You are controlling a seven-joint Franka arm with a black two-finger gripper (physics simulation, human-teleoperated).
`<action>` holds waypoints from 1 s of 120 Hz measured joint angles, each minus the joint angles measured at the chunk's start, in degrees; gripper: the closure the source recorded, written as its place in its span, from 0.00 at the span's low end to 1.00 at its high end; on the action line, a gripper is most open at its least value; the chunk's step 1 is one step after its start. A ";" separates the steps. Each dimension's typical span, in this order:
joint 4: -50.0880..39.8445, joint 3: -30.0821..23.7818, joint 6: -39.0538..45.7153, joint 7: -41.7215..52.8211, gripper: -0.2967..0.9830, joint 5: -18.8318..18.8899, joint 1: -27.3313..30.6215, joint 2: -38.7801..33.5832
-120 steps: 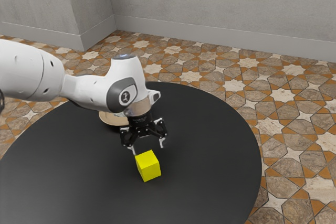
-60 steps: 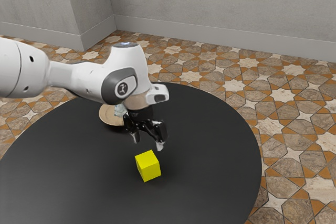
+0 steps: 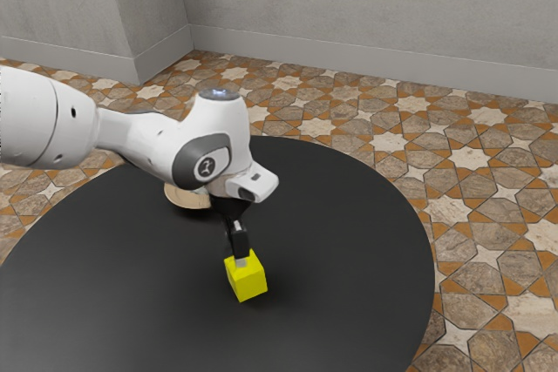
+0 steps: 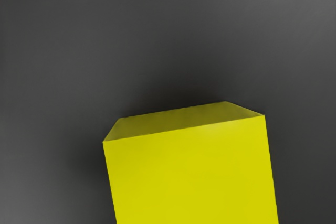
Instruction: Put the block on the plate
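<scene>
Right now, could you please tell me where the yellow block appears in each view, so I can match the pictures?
Exterior view: the yellow block sits a little below the picture's centre, directly under the gripper.
Wrist view: the yellow block looms large and close, its top and one side showing.
Shared landmark: the black tabletop around it.

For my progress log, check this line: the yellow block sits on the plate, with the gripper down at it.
"On the plate" is wrong. The exterior view shows the yellow block sitting on the black table, apart from the plate, with the gripper down at it.
</scene>
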 joint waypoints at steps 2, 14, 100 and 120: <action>0.01 0.00 0.33 0.22 0.23 0.21 0.00 0.03; -0.07 0.01 1.92 0.20 0.23 0.92 0.09 0.12; -2.84 0.01 8.32 -12.42 0.23 1.09 -2.25 4.19; -4.41 0.01 9.98 -14.04 0.24 0.97 -2.05 4.23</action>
